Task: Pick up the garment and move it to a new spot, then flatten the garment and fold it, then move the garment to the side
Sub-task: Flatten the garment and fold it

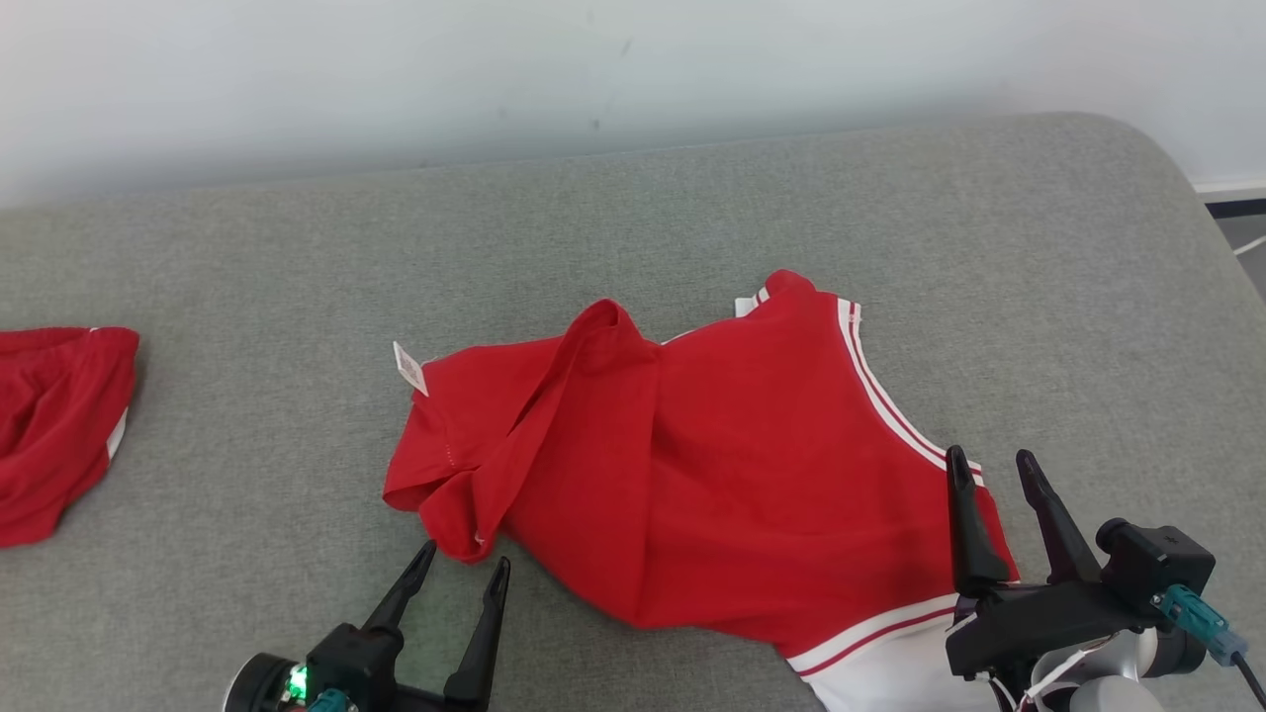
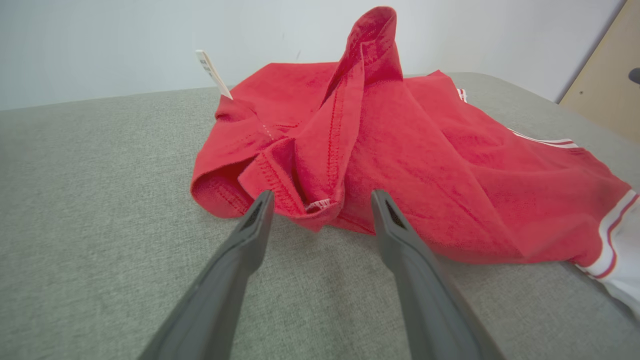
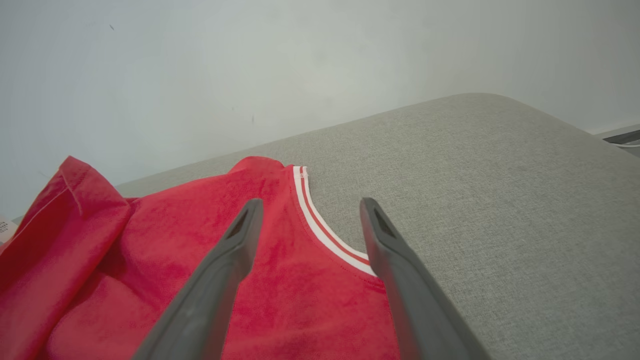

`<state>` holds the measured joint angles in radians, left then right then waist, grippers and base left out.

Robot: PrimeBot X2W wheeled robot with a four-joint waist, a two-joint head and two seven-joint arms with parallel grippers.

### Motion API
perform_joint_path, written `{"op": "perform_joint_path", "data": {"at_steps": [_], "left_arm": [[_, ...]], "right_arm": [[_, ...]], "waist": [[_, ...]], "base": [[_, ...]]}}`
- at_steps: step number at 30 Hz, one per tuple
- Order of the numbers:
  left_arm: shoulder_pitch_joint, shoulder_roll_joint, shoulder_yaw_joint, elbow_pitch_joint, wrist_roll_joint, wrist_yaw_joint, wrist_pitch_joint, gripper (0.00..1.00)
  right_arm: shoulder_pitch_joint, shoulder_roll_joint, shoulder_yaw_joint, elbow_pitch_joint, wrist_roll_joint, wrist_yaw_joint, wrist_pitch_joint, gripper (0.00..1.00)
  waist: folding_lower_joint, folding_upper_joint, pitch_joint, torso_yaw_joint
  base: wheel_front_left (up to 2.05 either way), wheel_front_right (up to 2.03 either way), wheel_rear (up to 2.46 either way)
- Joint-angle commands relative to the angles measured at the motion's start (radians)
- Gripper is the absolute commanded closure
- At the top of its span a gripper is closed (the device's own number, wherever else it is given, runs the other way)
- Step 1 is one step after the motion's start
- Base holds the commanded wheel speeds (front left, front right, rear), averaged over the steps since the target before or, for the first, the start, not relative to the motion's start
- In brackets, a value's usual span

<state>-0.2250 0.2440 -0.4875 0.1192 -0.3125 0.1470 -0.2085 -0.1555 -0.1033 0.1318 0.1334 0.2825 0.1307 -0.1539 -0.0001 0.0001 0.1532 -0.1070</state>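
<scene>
- I see the second red cloth (image 1: 59, 425) cut off by the head view's left edge.
- The garment (image 1: 712, 465) has a white part that runs off the bottom edge, partly behind the right gripper (image 1: 990, 457).
- The print on the tag (image 1: 409, 368) is too small to read; it is perhaps a size label.

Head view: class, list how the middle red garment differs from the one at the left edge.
The middle garment lies spread wide with a raised fold; the left-edge garment sits bunched, cut off by the frame. The middle garment has broad striped white trim; the left-edge garment a thin white strip. Both are red.
</scene>
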Motion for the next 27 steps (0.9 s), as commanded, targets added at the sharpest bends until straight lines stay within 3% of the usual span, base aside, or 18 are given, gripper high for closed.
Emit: {"op": "perform_joint_path", "data": {"at_steps": [1,11,12,14,15,27], "left_arm": [[0.011,0.006,0.004,0.010,0.001,0.003,-0.008,0.00],[-0.048,-0.009,0.020,0.110,-0.019,-0.008,-0.032,0.00],[-0.051,-0.009,0.020,0.123,-0.021,-0.011,-0.032,0.24],[-0.062,-0.015,0.021,0.141,-0.026,-0.013,-0.036,0.83],[-0.065,-0.017,0.021,0.150,-0.028,-0.016,-0.038,1.00],[-0.036,-0.021,0.036,0.102,-0.043,-0.014,-0.051,1.00]], "right_arm": [[-0.003,-0.006,0.003,-0.001,0.004,0.000,-0.001,0.00],[-0.007,-0.011,0.006,-0.006,-0.002,0.000,0.006,0.00],[-0.006,-0.012,0.007,-0.006,-0.001,0.000,0.007,0.00],[-0.004,-0.013,0.006,-0.007,-0.002,0.000,0.008,0.00],[-0.002,-0.012,0.006,-0.007,-0.003,0.000,0.009,0.00],[0.033,-0.012,-0.008,-0.002,0.001,0.000,0.009,0.00]], "waist": [[0.0001,-0.0001,0.002,-0.006],[0.0001,-0.0001,0.005,-0.038],[0.0001,-0.0001,0.004,-0.040],[0.0001,-0.0001,0.002,-0.043],[0.0001,-0.0001,0.000,-0.043],[0.0001,-0.0001,-0.047,0.040]], "base": [[0.00,0.00,0.00],[0.00,0.00,0.00],[0.00,0.00,0.00],[0.00,0.00,0.00],[0.00,0.00,0.00],[0.00,0.00,0.00]]}}
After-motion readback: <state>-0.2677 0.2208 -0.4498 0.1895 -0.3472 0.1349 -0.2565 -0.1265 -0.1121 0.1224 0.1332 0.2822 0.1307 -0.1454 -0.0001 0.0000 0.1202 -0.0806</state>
